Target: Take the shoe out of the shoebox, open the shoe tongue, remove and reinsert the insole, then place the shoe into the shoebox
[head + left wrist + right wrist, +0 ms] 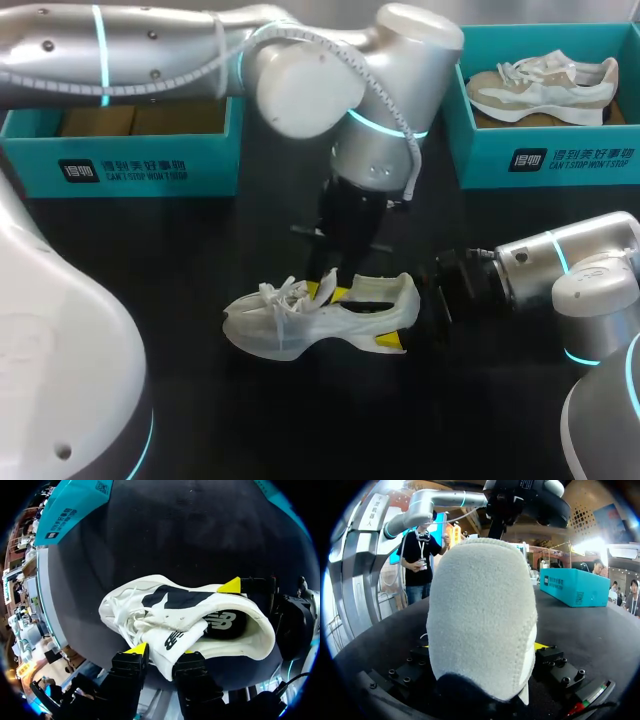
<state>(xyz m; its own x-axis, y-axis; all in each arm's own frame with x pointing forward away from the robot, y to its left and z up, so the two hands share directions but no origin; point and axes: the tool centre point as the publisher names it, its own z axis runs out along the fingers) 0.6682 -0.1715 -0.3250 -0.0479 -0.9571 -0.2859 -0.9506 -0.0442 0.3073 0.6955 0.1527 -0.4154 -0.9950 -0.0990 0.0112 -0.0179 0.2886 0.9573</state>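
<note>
A: Where was the shoe located?

B: The shoe [320, 318] was noted on the table [250, 420], outside both boxes. Its toe was turned to the left arm's side and its heel to the right arm's side.

A: Was the state of the left gripper recorded?

B: The left gripper [335, 291] was seen coming down from above onto the shoe's opening. In its wrist view the tongue [172, 639] was between its two fingers [131, 662] and drawn away from the laces. It was logged as closing on the tongue.

A: And the right gripper?

B: The right gripper [400, 312] was set level at the heel. One yellow tip was seen against each side of the heel, so it was logged as clamped on the shoe.

A: Was the insole visible?

B: The dark insole [225, 622] was seen lying inside the shoe, behind the tongue.

A: What about the boxes?

B: The left box [120, 165] was noted at the far left of the table. The right box [545, 155] was noted at the far right, with a second shoe [540, 85] in it. Both were well apart from the grippers.
</note>
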